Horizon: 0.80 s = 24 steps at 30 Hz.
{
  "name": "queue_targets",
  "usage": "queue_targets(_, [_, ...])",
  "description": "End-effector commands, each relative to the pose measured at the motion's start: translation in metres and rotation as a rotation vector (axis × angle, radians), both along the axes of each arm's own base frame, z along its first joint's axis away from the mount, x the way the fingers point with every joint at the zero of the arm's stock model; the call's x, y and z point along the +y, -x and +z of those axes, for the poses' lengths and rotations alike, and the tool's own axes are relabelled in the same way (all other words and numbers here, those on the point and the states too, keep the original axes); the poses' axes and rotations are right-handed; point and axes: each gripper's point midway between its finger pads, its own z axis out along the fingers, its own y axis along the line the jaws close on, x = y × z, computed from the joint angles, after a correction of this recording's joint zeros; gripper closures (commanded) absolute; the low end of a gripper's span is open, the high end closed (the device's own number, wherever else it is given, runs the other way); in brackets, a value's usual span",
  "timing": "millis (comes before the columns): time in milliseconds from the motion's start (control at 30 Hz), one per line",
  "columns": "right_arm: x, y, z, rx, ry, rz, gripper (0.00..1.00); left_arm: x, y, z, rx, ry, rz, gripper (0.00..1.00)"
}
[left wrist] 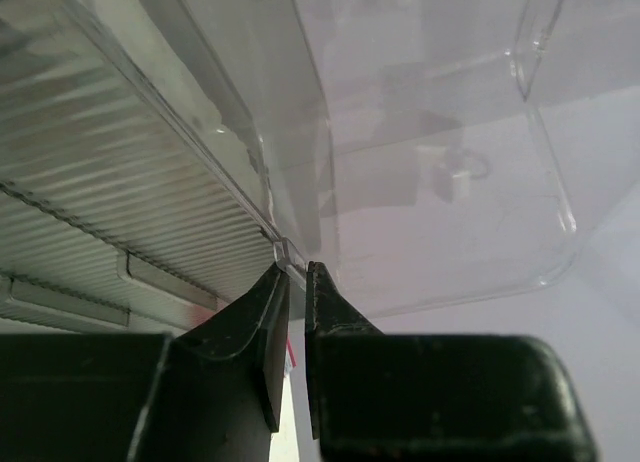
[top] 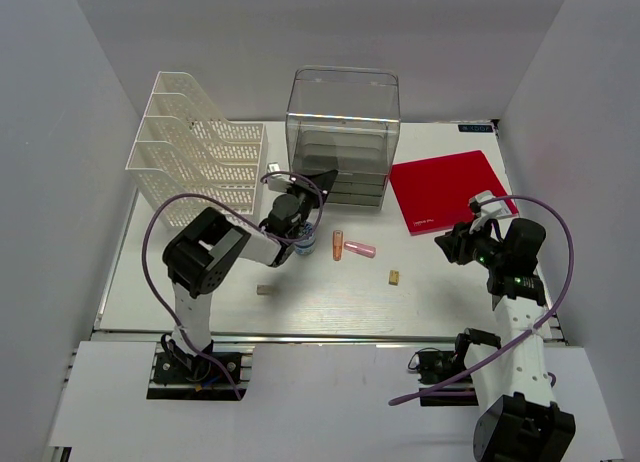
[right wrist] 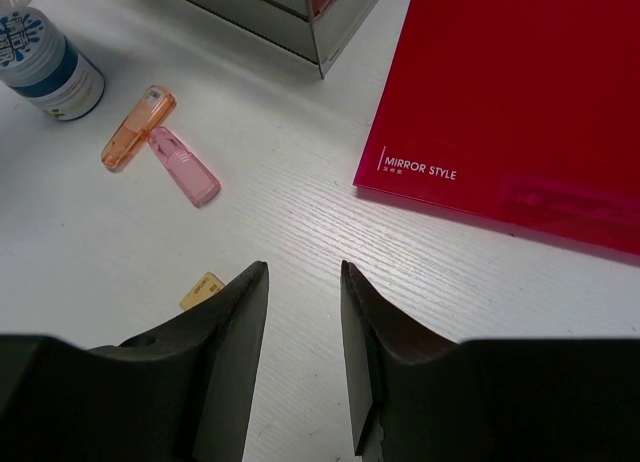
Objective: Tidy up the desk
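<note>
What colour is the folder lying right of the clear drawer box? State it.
Red. The folder shows best in the right wrist view, with white lettering.

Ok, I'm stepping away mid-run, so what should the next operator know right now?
The left gripper is pinched nearly shut on the edge of the clear lid of the drawer box. The right gripper is open and empty above the desk, beside the red folder.
Loose on the desk: bottle, orange tube, pink tube, tan piece, grey piece.
Done: nothing seen stowed yet.
To do: work the lid, stow the small items, probably file the folder in the file rack.
</note>
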Motion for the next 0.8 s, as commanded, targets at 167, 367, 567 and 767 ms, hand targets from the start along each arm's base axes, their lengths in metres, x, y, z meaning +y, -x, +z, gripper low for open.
queue_targets(167, [-0.001,-0.004,0.0,-0.019,0.015,0.009,0.59,0.01,0.029,0.083,-0.189,0.076,-0.05,1.0])
queue_targets(367, [0.002,-0.002,0.0,-0.023,0.018,0.034,0.59,0.007,0.039,0.102,-0.229,0.08,-0.097,1.0])
queue_targets(567, [0.022,0.012,0.004,-0.051,0.002,0.18,0.43,0.001,0.051,0.132,-0.297,0.029,-0.15,1.0])
queue_targets(767, [0.059,0.029,0.008,-0.1,-0.009,0.418,0.31,0.005,0.051,0.152,-0.332,-0.017,-0.165,1.0])
